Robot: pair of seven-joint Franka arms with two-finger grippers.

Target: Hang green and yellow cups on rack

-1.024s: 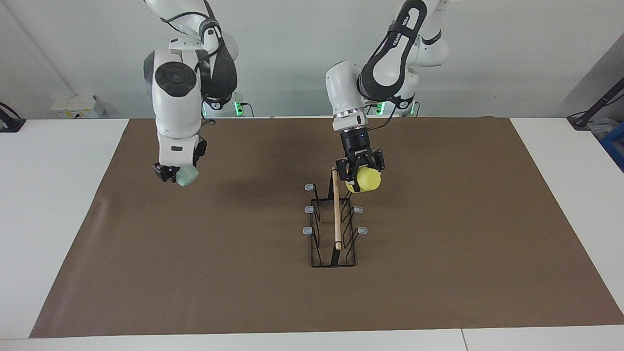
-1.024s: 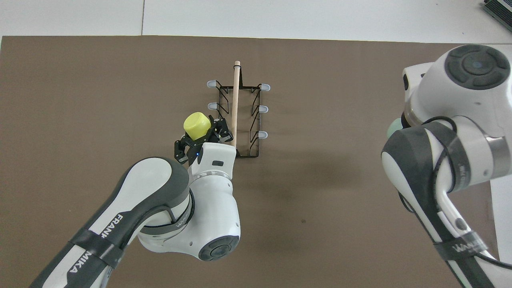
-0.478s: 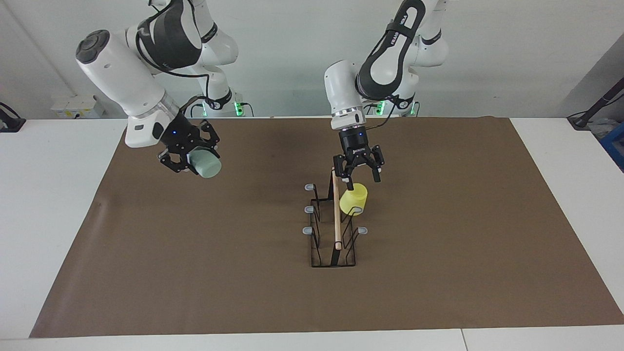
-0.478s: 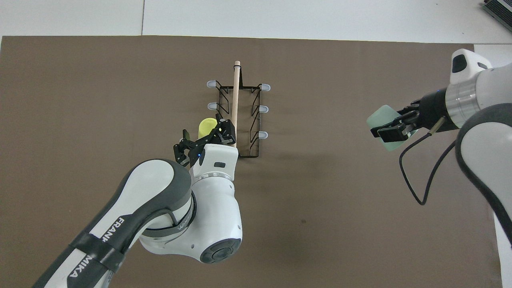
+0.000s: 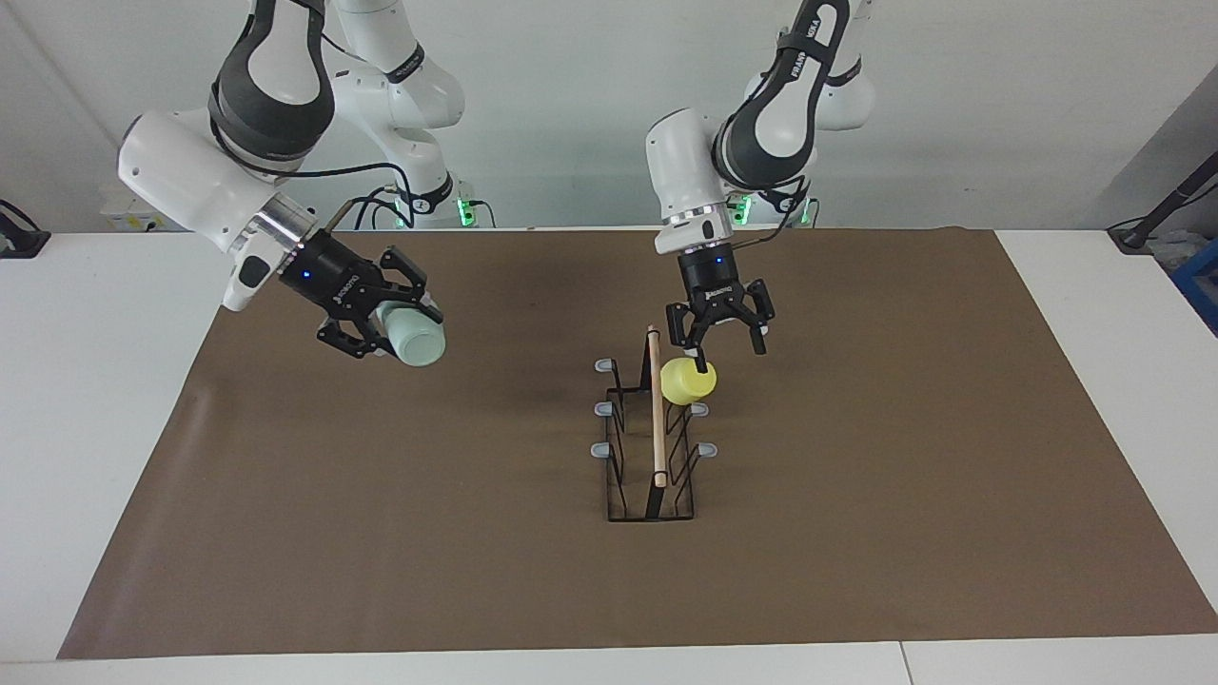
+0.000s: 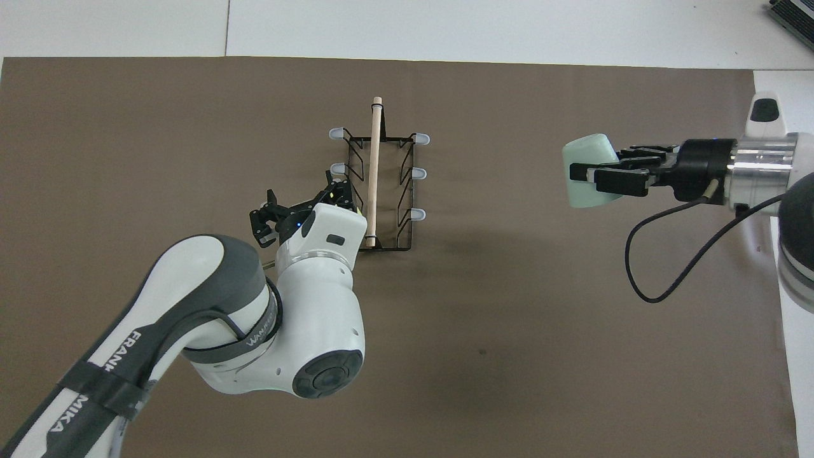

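Yellow cup hangs on rack; right tool clasps green cup.

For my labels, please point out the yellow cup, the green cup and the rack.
yellow cup (image 5: pixel 687 381): facing view, its side.
green cup (image 5: pixel 414 338): facing view, its side.
rack (image 5: pixel 658 419): facing view, its wooden rod.

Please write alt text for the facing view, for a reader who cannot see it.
A yellow cup hangs on a prong of the black wire rack, with the left pincer open just above it. The right pincer holds a green cup in the air over the brown mat.
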